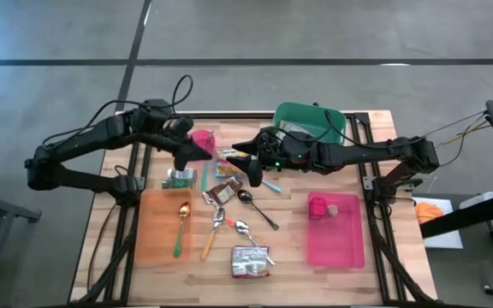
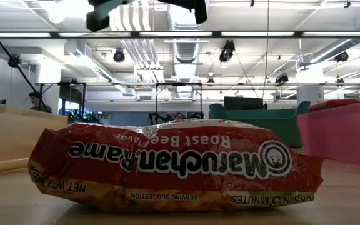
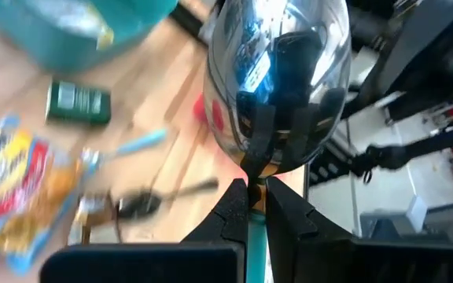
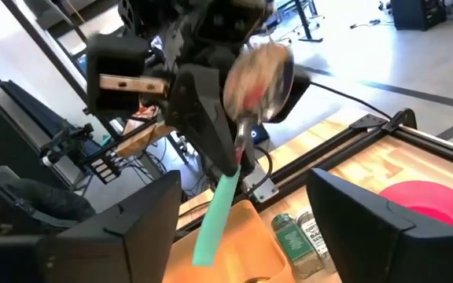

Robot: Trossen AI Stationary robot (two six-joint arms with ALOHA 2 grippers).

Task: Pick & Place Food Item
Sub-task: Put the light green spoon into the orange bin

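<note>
Left tool point(image 3: 256, 206) is clamped on the neck of a shiny metal spoon with a teal plastic handle point(image 3: 278, 86), bowl raised well clear of the wooden slatted worktop point(image 1: 289, 257). Seen from the right wrist, the spoon point(image 4: 246, 118) hangs handle-down from that tool, which suggests a grip taken near the bowl so the handle stays free for the other arm.

Right tool point(image 1: 245, 164) sits at mid-worktop, just beside the left one, its two dark fingers point(image 4: 372, 228) spread wide with nothing between them. Judgement: this looks like a hand-over or a release beside the spoon; I cannot tell which.

The food item, a red Maruchan ramen packet point(image 2: 174, 165), lies flat on the worktop near its front edge point(image 1: 251, 261), untouched, well apart from both tools. A pink plastic tray point(image 1: 336, 239) and an orange flat tray point(image 1: 157, 231) lie either side, plausible drop spots.

Pick already begun.
</note>
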